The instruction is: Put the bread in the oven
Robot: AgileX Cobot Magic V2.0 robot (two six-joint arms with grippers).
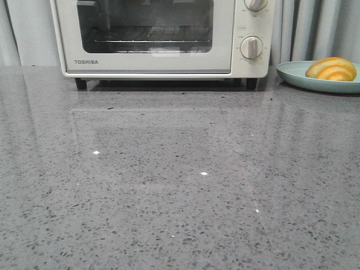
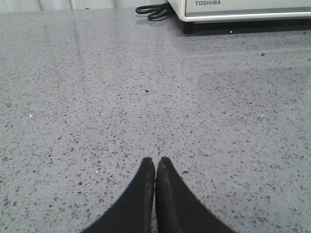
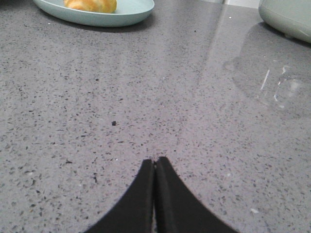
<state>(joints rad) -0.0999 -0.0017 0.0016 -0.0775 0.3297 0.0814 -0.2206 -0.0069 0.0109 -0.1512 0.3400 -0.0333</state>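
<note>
The bread [image 1: 332, 69], a golden-orange roll with pale stripes, lies on a teal plate [image 1: 295, 75] at the back right; it also shows in the right wrist view [image 3: 91, 4]. The cream-white Toshiba oven [image 1: 236, 39] stands at the back centre with its glass door closed; its lower corner shows in the left wrist view [image 2: 243, 8]. My left gripper [image 2: 155, 159] is shut and empty above bare counter, well short of the oven. My right gripper [image 3: 155, 159] is shut and empty above bare counter, well short of the plate [image 3: 124, 14]. Neither gripper shows in the front view.
The grey speckled countertop [image 1: 180, 185] fills the foreground. A black coiled cord [image 2: 153, 10] lies beside the oven's left foot. A pale green-grey rounded object [image 3: 286, 17] stands on the counter to the right of the plate. Curtains hang behind.
</note>
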